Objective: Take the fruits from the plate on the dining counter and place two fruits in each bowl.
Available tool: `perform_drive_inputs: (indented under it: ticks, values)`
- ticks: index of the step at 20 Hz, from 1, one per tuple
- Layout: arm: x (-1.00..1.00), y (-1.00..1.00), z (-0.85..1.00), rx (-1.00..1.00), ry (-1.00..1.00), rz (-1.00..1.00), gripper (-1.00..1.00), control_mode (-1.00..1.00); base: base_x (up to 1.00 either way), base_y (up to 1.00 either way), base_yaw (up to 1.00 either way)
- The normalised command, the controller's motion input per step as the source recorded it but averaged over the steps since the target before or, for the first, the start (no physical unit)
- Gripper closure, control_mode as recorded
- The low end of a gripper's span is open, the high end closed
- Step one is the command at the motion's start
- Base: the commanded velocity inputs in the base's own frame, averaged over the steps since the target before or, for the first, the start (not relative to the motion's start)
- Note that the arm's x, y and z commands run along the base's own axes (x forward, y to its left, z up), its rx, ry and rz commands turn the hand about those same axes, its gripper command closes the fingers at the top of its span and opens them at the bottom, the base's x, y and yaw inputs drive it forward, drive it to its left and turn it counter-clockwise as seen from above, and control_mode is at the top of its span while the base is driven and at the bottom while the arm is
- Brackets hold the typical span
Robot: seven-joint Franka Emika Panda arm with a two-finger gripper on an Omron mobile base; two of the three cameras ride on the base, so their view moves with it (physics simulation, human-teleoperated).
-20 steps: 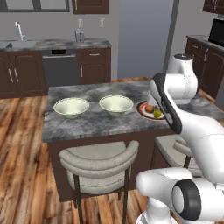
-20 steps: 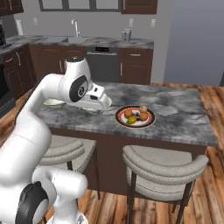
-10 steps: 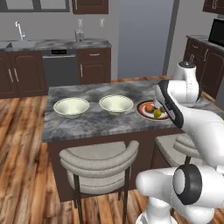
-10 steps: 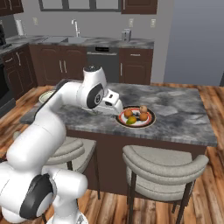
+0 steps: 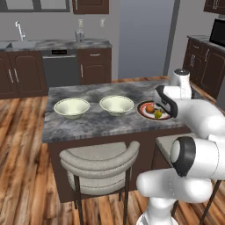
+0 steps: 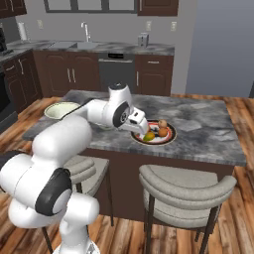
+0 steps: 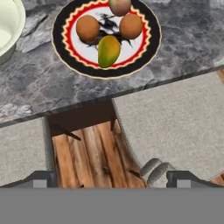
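The red-ringed plate point(image 7: 61, 49) lies near the front edge of the dining counter point(image 7: 26, 87). On it are two orange fruits point(image 7: 88, 28) point(image 7: 131, 26), a reddish-brown one point(image 7: 119, 5) and a yellow-green one point(image 7: 108, 50). My gripper point(image 7: 113, 179) is open and holds nothing. It hangs over the counter's front edge, just short of the plate point(image 5: 141, 112), and looks down at it. From the sides, the gripper point(image 5: 169, 110) point(image 6: 141, 126) is right beside the plate point(image 6: 168, 139). Two cream bowls point(image 5: 71, 107) point(image 5: 116, 104) stand to the plate's left; one bowl point(image 7: 6, 26) touches the hand view's edge.
Two grey cushioned stools point(image 7: 175, 127) point(image 7: 22, 148) stand under the counter's front edge, with wood floor point(image 7: 87, 148) between them. Behind the island runs a dark cabinet wall with sink and faucet point(image 5: 18, 30). My own arm covers the second bowl in the right base view.
The arm has swung to the right along the counter, away from the bowls. The hand now sits lower and close beside the plate. The fruits and bowls have not moved.
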Motion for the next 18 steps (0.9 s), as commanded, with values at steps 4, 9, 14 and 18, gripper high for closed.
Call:
perform_drive_inputs:
  ticks: [4, 9, 14, 18]
  values:
    - [0.41, -0.14, -0.32, 0.0, 0.0, -0.01, -1.0, -1.0, 0.0, 0.0, 0.0]
    - [0.41, -0.27, -0.2, 0.02, 0.0, 0.0, -1.0, -1.0, 0.0, 0.0, 0.0]
    - [0.32, -0.14, -0.2, 0.01, 0.0, 0.0, -1.0, -1.0, 0.0, 0.0, 0.0]
    - [0.42, -0.01, -0.33, 0.0, 0.0, 0.0, -1.0, -1.0, 0.0, 0.0, 0.0]
